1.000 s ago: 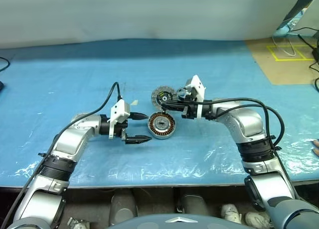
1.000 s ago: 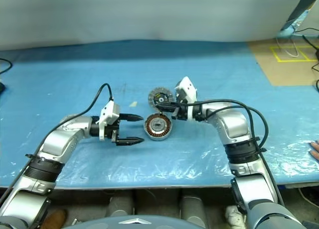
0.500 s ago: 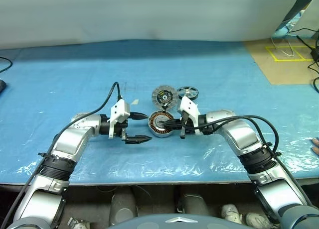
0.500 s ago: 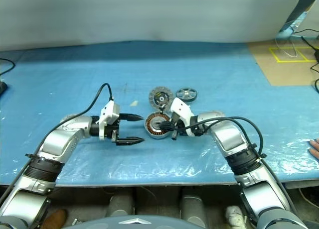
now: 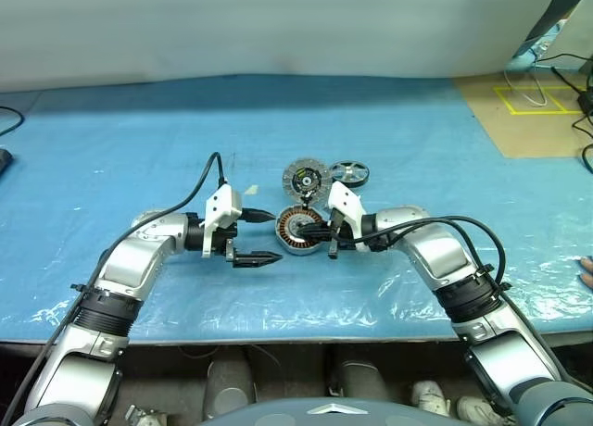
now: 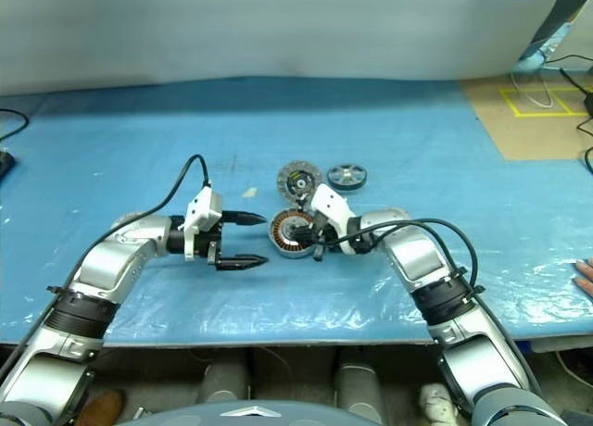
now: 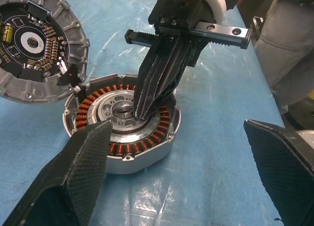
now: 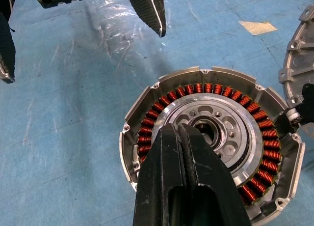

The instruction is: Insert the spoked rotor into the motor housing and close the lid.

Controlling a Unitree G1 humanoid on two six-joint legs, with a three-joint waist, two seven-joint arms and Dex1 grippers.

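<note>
The motor housing (image 5: pixel 288 231), a short silver can with copper windings, lies open on the blue table. My right gripper (image 5: pixel 309 232) is shut with nothing in it. Its fingertips (image 7: pixel 140 111) point down onto the housing's silver hub (image 8: pixel 222 128). My left gripper (image 5: pixel 276 237) stands open just left of the housing, nothing between its fingers (image 7: pixel 81 172). The lid (image 5: pixel 306 179), a grey disc with a black centre, lies just behind the housing. The spoked rotor (image 5: pixel 349 173) lies to the right of the lid, free of both grippers.
The blue plastic-covered table (image 5: pixel 139 148) spreads wide on all sides. A person's hand (image 5: pixel 586 270) shows at the far right edge. A brown patch of the table top with yellow tape (image 5: pixel 537 97) and cables lies at the back right.
My right gripper has come down from above the lid and rotor to the housing's hub, uncovering the rotor behind it. The left arm has stayed still.
</note>
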